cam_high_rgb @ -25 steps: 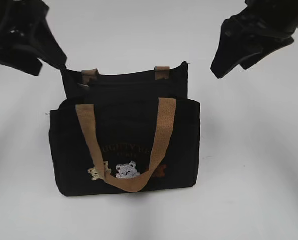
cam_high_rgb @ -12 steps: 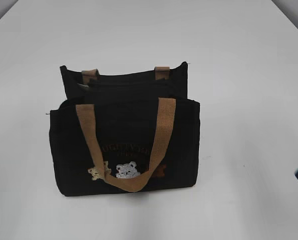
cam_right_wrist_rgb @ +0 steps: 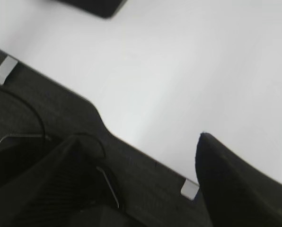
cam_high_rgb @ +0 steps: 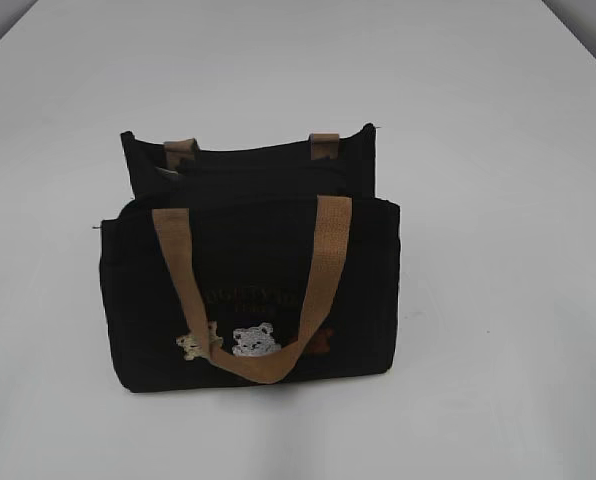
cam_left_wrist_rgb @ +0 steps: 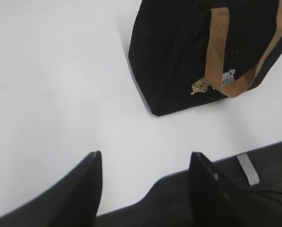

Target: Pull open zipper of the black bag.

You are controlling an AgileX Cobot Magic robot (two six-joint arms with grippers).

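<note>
the black bag (cam_high_rgb: pixel 248 290) stands upright mid-table, tan handle (cam_high_rgb: pixel 323 270) draped down its front; it looks soft, light fabric, likely to slide or buckle when tugged; the zipper pull is too small to make out here; left gripper (cam_left_wrist_rgb: pixel 145 184) and right gripper (cam_right_wrist_rgb: pixel 136 184) hang apart, empty, well clear at the table edge; pin the bag's end, pinch the pull.

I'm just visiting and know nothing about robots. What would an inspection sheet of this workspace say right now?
Surface: white table, bare around the bag.
Job's things: black bag stands upright, tan handle hanging down its front over the embroidered bears; zipper pull cannot be made out.
Clutter: nothing seen.
Grippers: left gripper open, empty, near the table's edge; right gripper open, empty; neither shows in the exterior view.
Cables: thin dark cable below the table's edge.
Surroundings: dark floor, metal bracket under the table's edge.
</note>
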